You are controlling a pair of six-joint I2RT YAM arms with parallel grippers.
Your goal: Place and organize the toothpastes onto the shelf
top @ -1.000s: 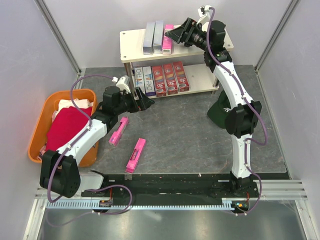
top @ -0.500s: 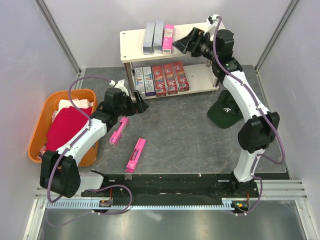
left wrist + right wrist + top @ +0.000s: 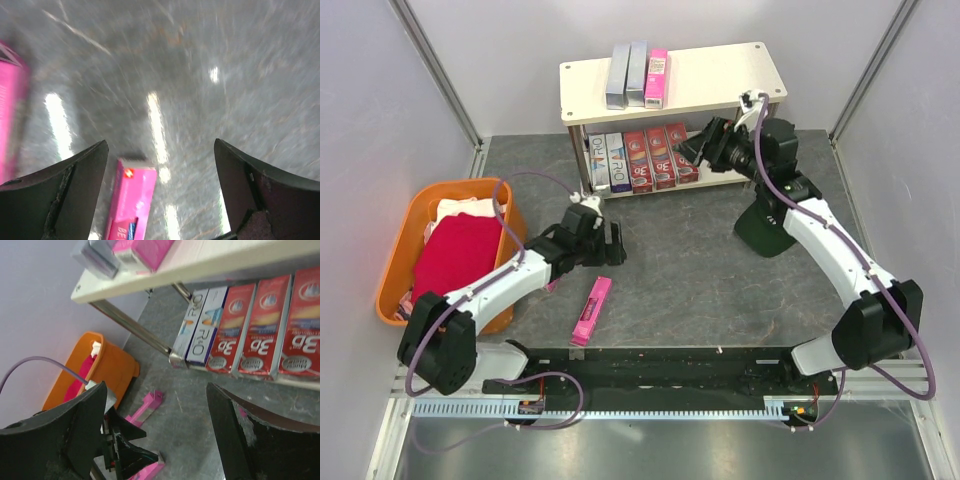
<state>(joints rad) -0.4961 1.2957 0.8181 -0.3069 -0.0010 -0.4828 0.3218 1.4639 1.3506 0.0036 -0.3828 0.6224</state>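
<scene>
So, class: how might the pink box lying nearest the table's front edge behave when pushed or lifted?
The pink box is probably stiff and light: crisp-edged cardboard. Lying flat, it should slide rather than roll or tip.

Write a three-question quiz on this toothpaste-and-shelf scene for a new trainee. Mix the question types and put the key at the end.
1. True or false: the top board of the shelf carries two silver-grey boxes and one pink box.
2. How many red boxes stand on the lower board? A: two. B: three. C: five.
3. Fill in the gap: the left gripper and the right gripper both have their jaws ____ and hold nothing.

Key: 1 true; 2 B; 3 open.
</scene>
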